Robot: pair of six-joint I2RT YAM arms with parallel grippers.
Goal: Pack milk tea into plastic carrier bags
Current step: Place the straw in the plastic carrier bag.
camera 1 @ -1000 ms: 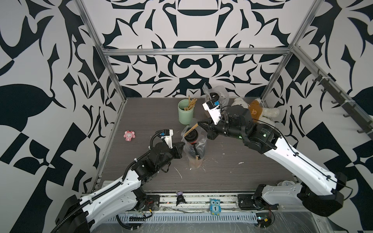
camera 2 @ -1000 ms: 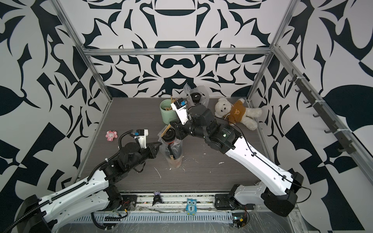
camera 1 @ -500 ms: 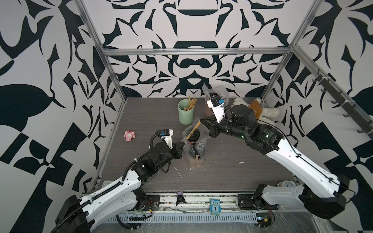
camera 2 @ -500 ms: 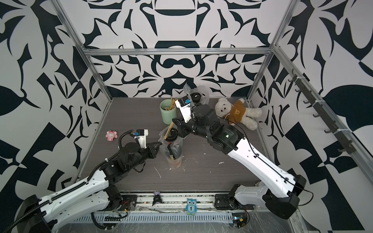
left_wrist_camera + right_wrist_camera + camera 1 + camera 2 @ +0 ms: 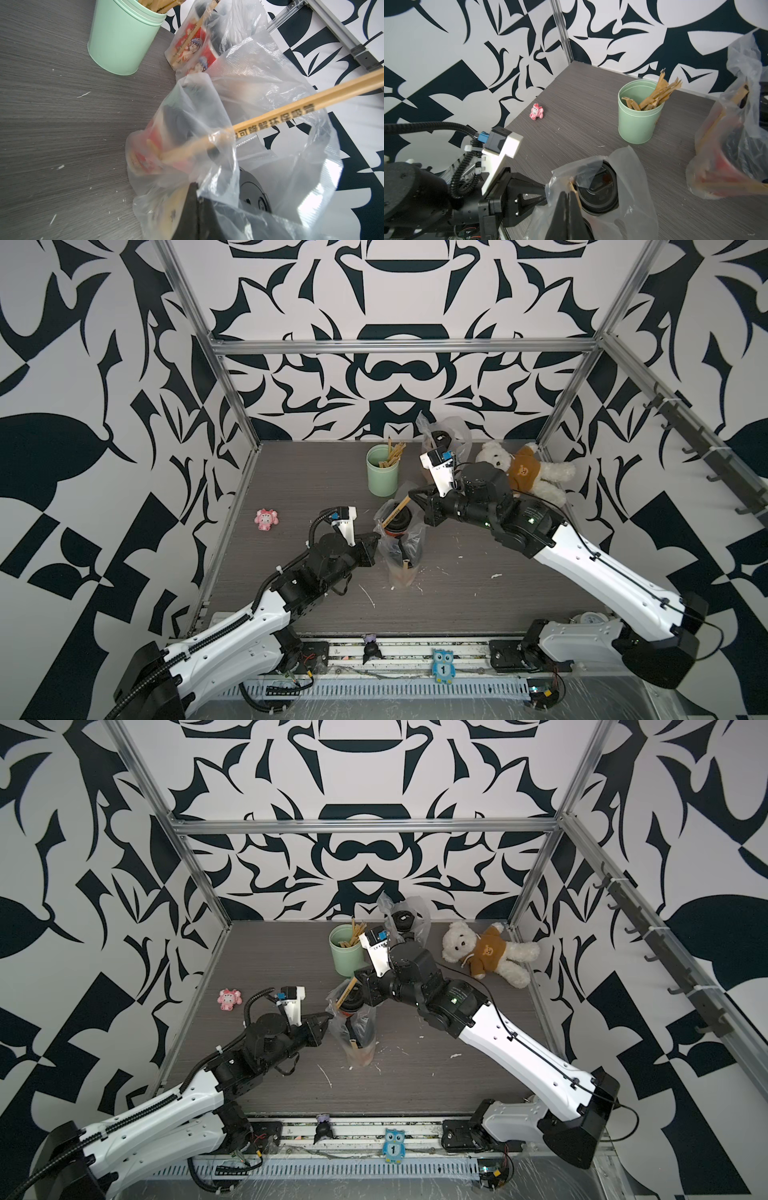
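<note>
In both top views a clear plastic carrier bag (image 5: pixel 409 547) (image 5: pixel 365 1023) stands mid-table with two milk tea cups (image 5: pixel 598 195) inside, black lids up and red side (image 5: pixel 153 153) showing through the film. My left gripper (image 5: pixel 376 537) (image 5: pixel 196 187) is shut on the bag's rim at its left. My right gripper (image 5: pixel 411 494) (image 5: pixel 568 192) is shut on the top end of a paper-wrapped straw (image 5: pixel 291 112) that slants down into the bag's mouth. A second carrier bag (image 5: pixel 461 435) (image 5: pixel 726 162) at the back holds red milk tea cups (image 5: pixel 193 43).
A mint-green cup of sticks (image 5: pixel 382 477) stands just behind the near bag. A teddy bear (image 5: pixel 523 470) lies at the back right and a small pink toy (image 5: pixel 266 519) at the left. White scraps dot the table in front of the bag.
The right wrist has shifted slightly above the bag with the straw still tilted into its mouth. The left arm has not moved.
</note>
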